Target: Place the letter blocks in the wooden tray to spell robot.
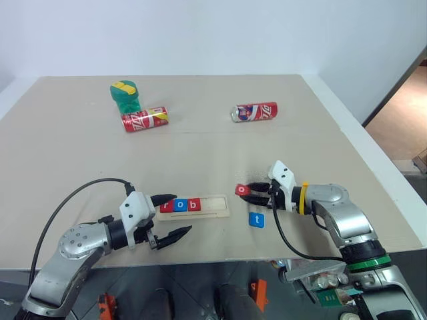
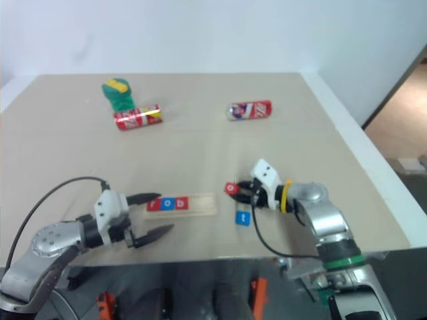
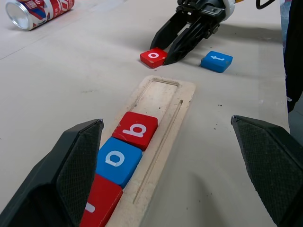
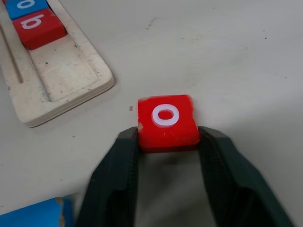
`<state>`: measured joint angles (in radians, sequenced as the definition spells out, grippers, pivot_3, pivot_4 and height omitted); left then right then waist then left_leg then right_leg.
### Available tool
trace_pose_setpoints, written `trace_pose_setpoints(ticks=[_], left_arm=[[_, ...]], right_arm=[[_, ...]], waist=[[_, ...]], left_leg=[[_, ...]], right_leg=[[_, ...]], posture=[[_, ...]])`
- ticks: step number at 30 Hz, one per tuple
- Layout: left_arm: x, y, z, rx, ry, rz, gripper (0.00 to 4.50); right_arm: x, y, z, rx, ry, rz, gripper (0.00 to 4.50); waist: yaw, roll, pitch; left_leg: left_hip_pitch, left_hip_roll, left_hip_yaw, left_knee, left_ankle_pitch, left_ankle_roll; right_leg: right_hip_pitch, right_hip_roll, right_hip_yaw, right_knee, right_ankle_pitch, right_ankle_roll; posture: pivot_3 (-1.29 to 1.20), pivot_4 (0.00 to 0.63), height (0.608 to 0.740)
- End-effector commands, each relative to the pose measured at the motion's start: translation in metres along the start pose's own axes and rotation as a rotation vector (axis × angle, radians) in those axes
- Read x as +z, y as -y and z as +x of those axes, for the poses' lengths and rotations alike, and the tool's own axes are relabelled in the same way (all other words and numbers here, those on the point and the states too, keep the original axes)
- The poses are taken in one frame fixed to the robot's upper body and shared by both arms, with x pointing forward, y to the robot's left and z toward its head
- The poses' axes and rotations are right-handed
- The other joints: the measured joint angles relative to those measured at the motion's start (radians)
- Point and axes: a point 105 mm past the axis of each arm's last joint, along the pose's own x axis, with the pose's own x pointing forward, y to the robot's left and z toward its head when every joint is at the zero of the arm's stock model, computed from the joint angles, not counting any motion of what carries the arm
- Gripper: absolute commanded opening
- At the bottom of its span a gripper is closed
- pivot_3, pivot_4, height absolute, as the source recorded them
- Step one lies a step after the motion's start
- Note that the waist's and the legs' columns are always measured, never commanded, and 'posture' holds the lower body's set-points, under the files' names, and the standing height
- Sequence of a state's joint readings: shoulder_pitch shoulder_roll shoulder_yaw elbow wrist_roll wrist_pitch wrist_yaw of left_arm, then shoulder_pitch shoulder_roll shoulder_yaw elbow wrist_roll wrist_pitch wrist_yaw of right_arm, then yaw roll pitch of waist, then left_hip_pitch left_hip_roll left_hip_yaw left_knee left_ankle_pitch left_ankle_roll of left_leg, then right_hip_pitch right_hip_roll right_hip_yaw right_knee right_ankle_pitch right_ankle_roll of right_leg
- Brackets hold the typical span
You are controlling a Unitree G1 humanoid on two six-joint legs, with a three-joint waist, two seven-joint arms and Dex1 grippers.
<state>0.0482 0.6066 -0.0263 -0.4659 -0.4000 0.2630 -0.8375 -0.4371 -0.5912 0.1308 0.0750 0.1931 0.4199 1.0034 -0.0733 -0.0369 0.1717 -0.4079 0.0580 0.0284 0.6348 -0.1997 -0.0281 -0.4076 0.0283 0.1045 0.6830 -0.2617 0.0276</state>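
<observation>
The wooden tray (image 1: 215, 207) lies near the table's front edge. In its left part sit a red r block (image 1: 166, 205), a blue o block (image 1: 179, 205) and a red b block (image 1: 193, 205); its right part is bare. My left gripper (image 1: 183, 213) is open at the tray's left end, one finger (image 3: 78, 161) on each side of it. To the right of the tray, a red o block (image 4: 166, 121) rests on the table. My right gripper (image 1: 248, 194) is shut on it, its fingers pressing two opposite sides. A blue t block (image 1: 257, 219) lies just in front of them.
Two red soda cans (image 1: 145, 119) (image 1: 254, 112) lie on their sides at the back of the table. A green container with a yellow-striped lid (image 1: 125, 96) stands behind the left can. The table's right edge (image 1: 373, 167) drops off beside my right arm.
</observation>
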Motion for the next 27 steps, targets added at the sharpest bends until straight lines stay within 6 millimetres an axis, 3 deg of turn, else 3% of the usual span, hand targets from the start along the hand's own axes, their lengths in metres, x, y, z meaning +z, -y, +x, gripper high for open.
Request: trace_pose_setpoints(ticks=[1,7,12,16,22,27], left_arm=[[0.005,0.0,0.001,-0.005,0.022,0.029,4.5],[0.004,-0.004,-0.001,0.022,0.024,0.033,4.5],[0.004,-0.019,-0.011,0.141,0.044,0.021,4.5],[-0.001,-0.024,-0.019,0.207,0.041,0.02,4.5],[-0.002,-0.02,-0.021,0.232,0.071,-0.024,4.5],[-0.001,-0.014,-0.019,0.224,0.075,-0.032,4.5]], right_arm=[[0.012,-0.006,0.001,0.001,0.037,-0.018,1.2],[0.025,-0.008,0.004,-0.018,0.068,-0.032,1.2],[0.063,-0.011,0.006,0.075,0.161,-0.11,1.2],[0.081,-0.029,0.015,0.212,0.175,-0.208,1.2],[0.075,-0.05,0.033,0.343,0.138,-0.307,1.2],[0.064,-0.052,0.044,0.383,0.108,-0.333,1.2]], waist=[[0.0,0.0,0.0],[0.0,0.0,0.0],[-0.005,0.001,0.002],[-0.004,0.001,0.002],[-0.003,0.0,0.002],[-0.003,0.0,0.002]], left_leg=[[0.0,0.0,0.0,0.0,0.0,0.0],[0.0,0.0,0.0,0.0,0.0,0.0],[0.0,0.0,0.001,0.0,0.0,0.0],[0.0,0.001,0.0,-0.001,0.0,0.0],[-0.001,0.0,0.0,-0.002,-0.001,-0.001],[-0.001,0.0,0.0,-0.002,-0.002,-0.001]], right_leg=[[0.0,0.0,0.0,0.0,0.0,0.0],[0.0,0.0,0.0,0.0,0.0,0.0],[-0.001,0.0,0.002,0.0,0.001,0.0],[-0.001,0.001,0.0,0.0,0.0,-0.001],[-0.002,0.0,-0.001,0.0,-0.003,-0.001],[-0.001,-0.001,-0.001,0.0,-0.003,0.0]], posture=[[0.0,0.15,0.74],[0.0,0.15,0.74],[0.0,0.15,0.74],[0.0,0.15,0.74],[0.0,0.15,0.74],[0.0,0.15,0.74]])
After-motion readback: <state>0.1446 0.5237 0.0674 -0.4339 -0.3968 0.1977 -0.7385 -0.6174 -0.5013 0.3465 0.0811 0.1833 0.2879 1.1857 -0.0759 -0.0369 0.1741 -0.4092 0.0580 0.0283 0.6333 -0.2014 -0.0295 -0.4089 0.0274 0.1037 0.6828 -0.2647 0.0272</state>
